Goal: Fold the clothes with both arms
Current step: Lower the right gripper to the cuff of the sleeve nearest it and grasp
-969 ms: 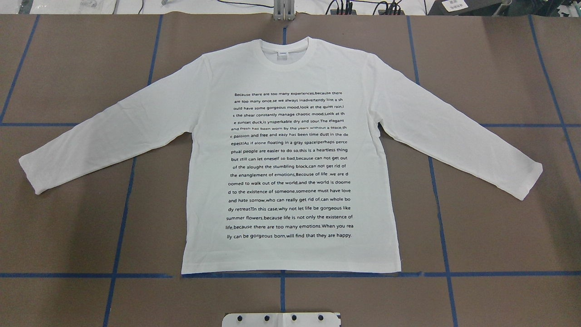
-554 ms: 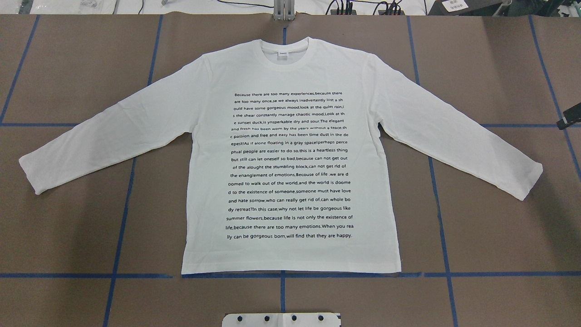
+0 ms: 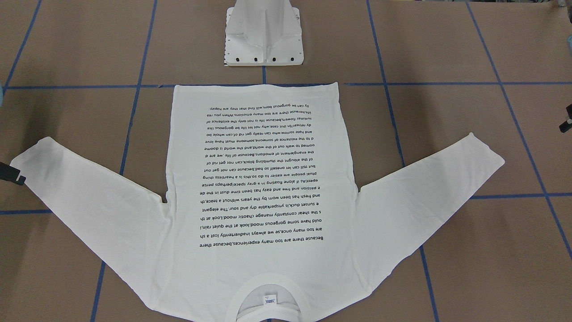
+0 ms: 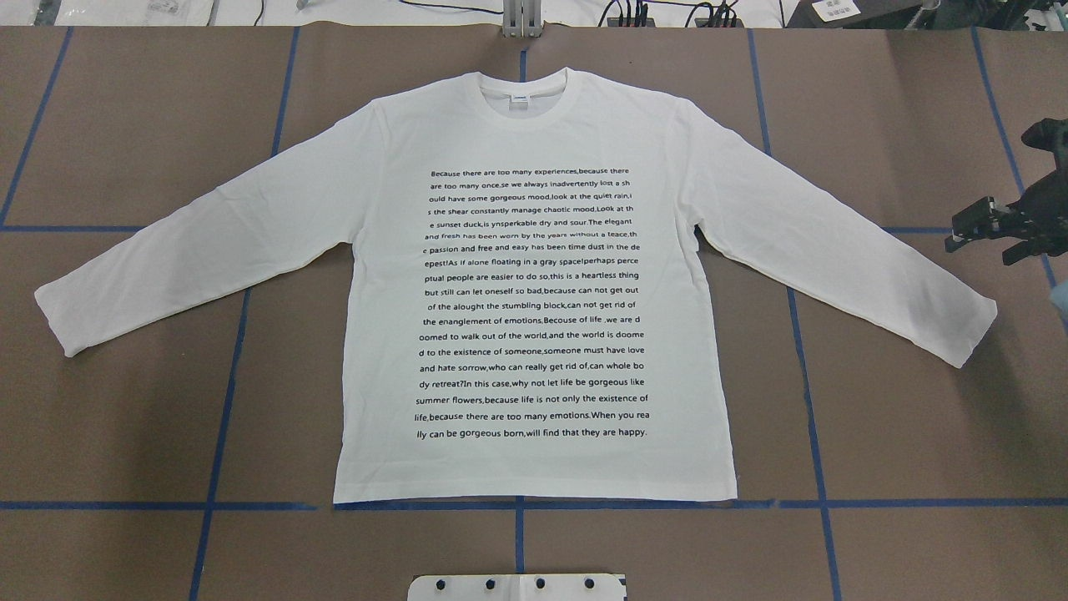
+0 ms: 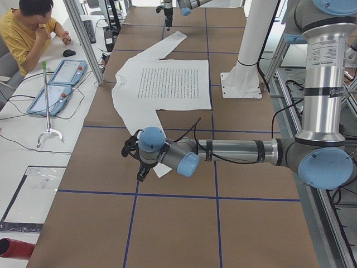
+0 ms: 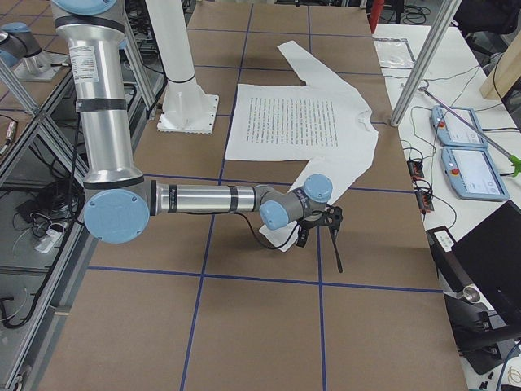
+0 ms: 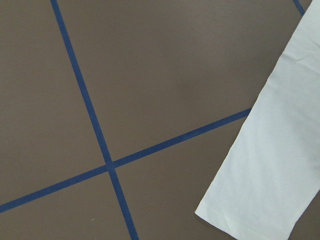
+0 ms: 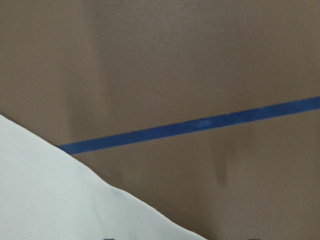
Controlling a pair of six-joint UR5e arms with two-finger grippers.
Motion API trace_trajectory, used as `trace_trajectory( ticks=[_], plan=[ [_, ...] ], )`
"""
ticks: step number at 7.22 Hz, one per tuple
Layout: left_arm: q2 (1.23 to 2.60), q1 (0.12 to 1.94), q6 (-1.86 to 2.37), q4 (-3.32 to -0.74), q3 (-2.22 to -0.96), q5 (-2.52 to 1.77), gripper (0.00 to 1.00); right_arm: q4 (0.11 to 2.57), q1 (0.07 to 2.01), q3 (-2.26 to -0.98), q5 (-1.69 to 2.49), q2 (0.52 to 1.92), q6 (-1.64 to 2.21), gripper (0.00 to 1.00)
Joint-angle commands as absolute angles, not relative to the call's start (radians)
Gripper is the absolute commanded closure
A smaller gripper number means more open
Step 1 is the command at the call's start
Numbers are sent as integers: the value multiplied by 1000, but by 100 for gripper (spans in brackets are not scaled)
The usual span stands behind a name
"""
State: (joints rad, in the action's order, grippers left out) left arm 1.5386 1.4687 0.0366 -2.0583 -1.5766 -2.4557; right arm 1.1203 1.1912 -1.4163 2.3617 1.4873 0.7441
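Hovering by the 8 o'clock cuff point(image 4: 58, 321), my left gripper point(image 5: 136, 159) is open; the T-shirt point(image 4: 534, 125) lies flat, print up, on the surface point(image 4: 125, 417) for folding; right gripper point(image 4: 989, 234), seemingly apart, flanks the 4 o'clock cuff point(image 4: 976, 334).

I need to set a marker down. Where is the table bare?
Free: the table flanking the T-shirt's body, robot-side of each sleeve, and the far corners beyond the sleeves. Crowded: the cuffs, with the left gripper and right gripper close.
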Motion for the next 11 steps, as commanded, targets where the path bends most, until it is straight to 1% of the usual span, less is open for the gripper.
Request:
trace_trajectory(
  ticks=[1, 2, 4, 5, 6, 7, 8, 11],
  plan=[
    [1549, 1468, 40, -2059, -1578, -2456, 0, 1109, 1187, -1391, 2364, 1522, 755, 10],
    [1549, 1468, 40, -2060, -1582, -2459, 0, 1111, 1172, -1387, 2364, 1522, 756, 13],
    [1555, 1468, 46, -2060, -1583, -2459, 0, 1109, 1158, -1371, 2362, 1522, 755, 15],
    [1557, 1468, 60, -2060, -1592, -2459, 0, 1109, 1157, -1376, 2370, 1526, 753, 19],
    [1557, 1468, 60, -2060, -1595, -2459, 0, 1109, 1157, -1379, 2368, 1535, 758, 42],
    [1555, 1468, 60, -2060, -1598, -2459, 0, 1109, 1157, -1385, 2370, 1551, 758, 80],
    [1555, 1468, 60, -2059, -1600, -2459, 0, 1109, 1157, -1381, 2391, 1552, 756, 100],
    [1554, 1470, 60, -2062, -1601, -2460, 0, 1109, 1158, -1411, 2467, 1559, 759, 100]
  ],
)
